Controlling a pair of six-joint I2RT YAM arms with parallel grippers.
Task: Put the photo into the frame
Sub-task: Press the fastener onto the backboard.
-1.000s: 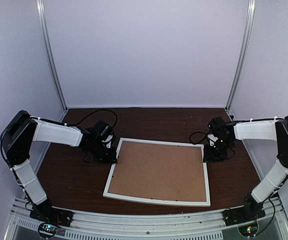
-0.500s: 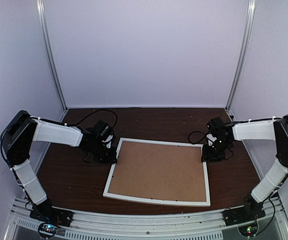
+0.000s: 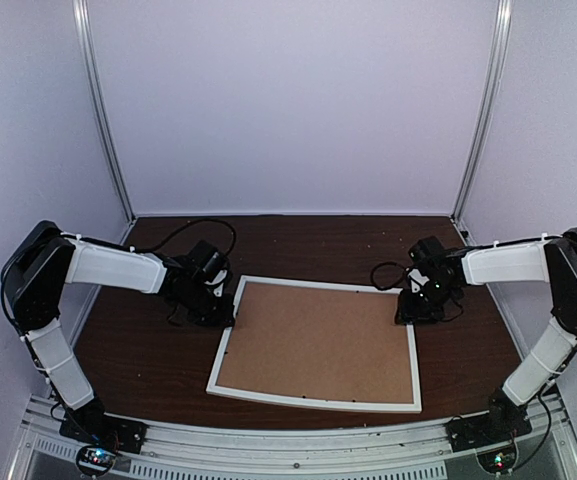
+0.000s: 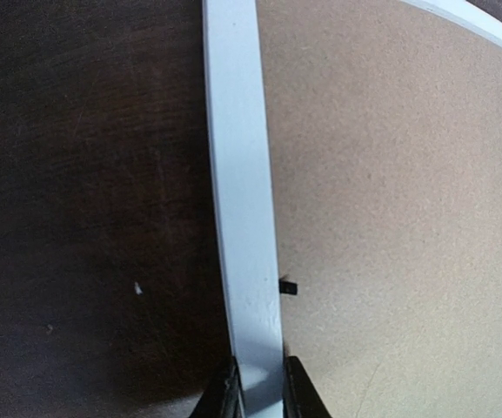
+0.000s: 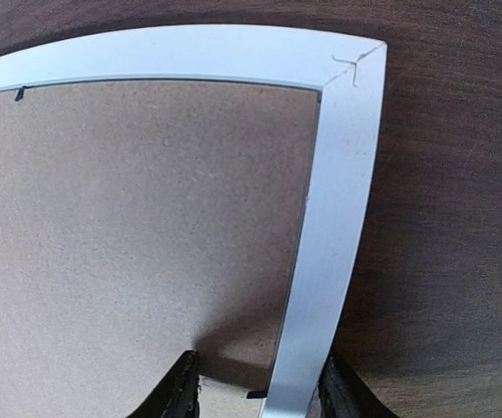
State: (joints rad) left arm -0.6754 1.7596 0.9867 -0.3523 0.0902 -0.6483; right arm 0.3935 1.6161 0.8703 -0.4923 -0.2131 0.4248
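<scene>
The frame (image 3: 310,400) is seen lying face down near the middle of the dark wooden table (image 3: 138,350), its brown backing board (image 3: 318,340) turned upward inside the white rails. Its left rail is pinched between the closed-in fingers of the left gripper (image 4: 260,392). The right rail, just below the far right corner, is straddled by the right gripper (image 5: 264,392), whose jaws are spread wider than the rail.

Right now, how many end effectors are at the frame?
2. The left end effector clamps the frame on its left rail; the right end effector straddles the right rail near the far corner, jaws wider than the rail.
</scene>
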